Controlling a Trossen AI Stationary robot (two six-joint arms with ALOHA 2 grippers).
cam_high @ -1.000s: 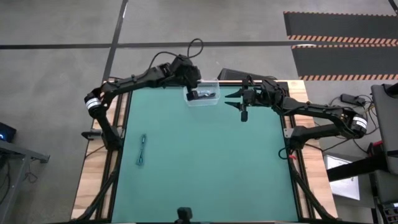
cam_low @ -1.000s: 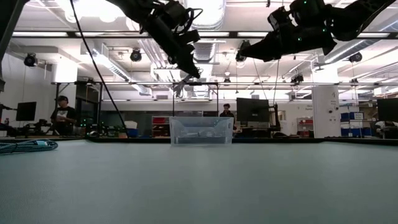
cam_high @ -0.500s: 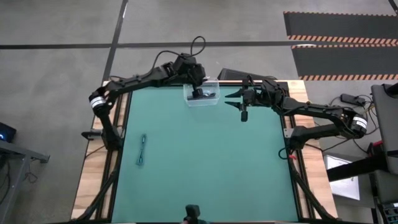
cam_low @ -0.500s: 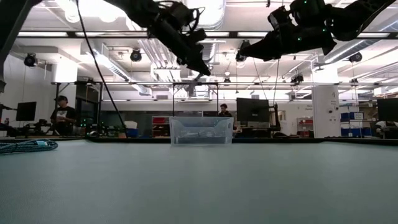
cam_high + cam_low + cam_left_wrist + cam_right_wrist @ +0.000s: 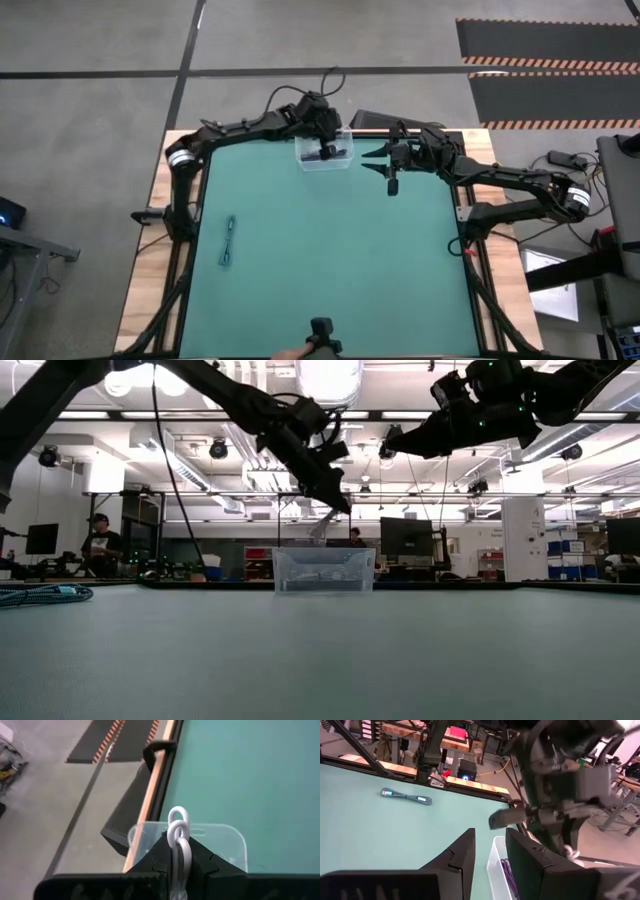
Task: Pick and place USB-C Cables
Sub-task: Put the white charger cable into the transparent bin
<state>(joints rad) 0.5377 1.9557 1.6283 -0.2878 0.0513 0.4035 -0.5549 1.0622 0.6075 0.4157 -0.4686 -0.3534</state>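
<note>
High view, catalogued from the near edge of the counter outward.

Item 1. Green-topped counter (image 5: 330, 270): bare across its near half and middle.

Item 2. Teal USB-C cable, a short slim bundle (image 5: 229, 241): lies flat at about 9 o'clock of the counter's centre, well apart from both arms, not yet collected. It also shows far off in the right wrist view (image 5: 406, 797).

Item 3. Right gripper (image 5: 390, 168): hangs above the counter at about 1 o'clock, just beside the bin. Its jaws stand a little apart with nothing between them. Waiting.

Item 4. Clear plastic rectangular bin (image 5: 325, 162): stands at 12 o'clock by the far edge. Dark cable already lies inside; a purplish cord shows within it in the right wrist view.

Item 5. Left gripper (image 5: 327, 150): poised directly above the bin. In the left wrist view its jaws are closed on a white USB-C cable, folded in loops (image 5: 178, 827), which protrudes past the fingertips with the bin's rim (image 5: 190, 826) below.

Handling note (judgement): the step in hand is the release. Keep the loops centred over the bin's opening and clear of the near wall, lower until the loop sits below the rim, then part the jaws fully so the springy cord drops free rather than clinging. Keep clear of the right arm.
</note>
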